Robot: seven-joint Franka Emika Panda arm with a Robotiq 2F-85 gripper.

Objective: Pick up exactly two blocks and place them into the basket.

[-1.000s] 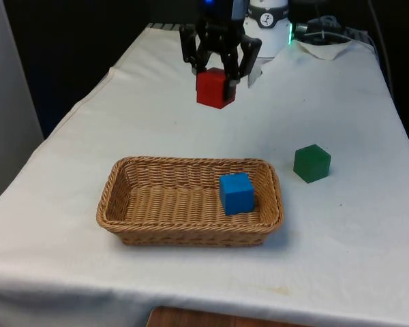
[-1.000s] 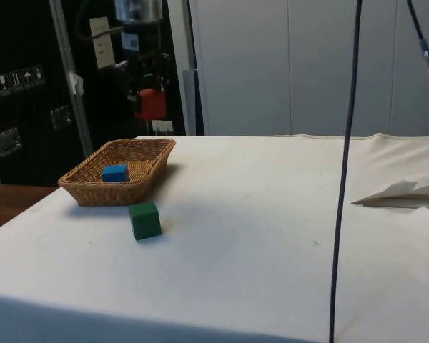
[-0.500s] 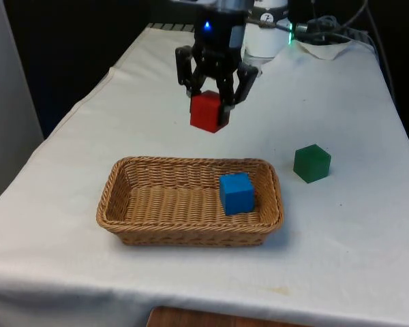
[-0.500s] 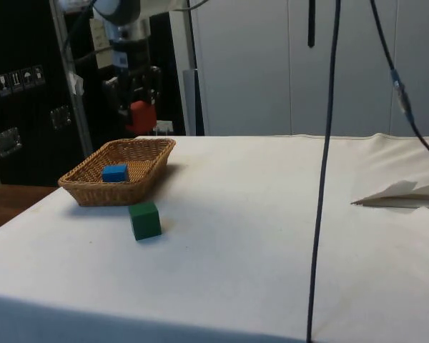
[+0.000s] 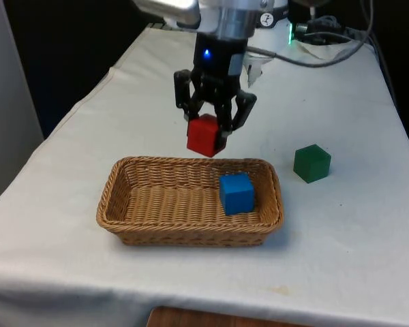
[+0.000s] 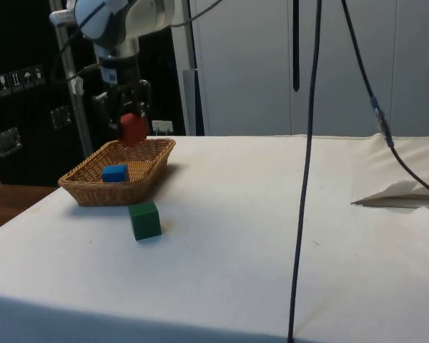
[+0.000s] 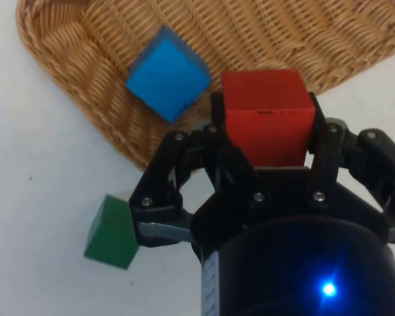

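I'm carrying the red block (image 5: 204, 135), clamped in the jaws, just above the basket's (image 5: 123, 204) far rim; the blue block (image 5: 236, 193) lies inside. Next I'd move over the weave, lower, and release.

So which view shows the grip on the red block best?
The wrist view: the red block sits squarely between both fingers of the gripper. The front view shows it held above the basket's far rim; the side view shows it small against dark cabinets.
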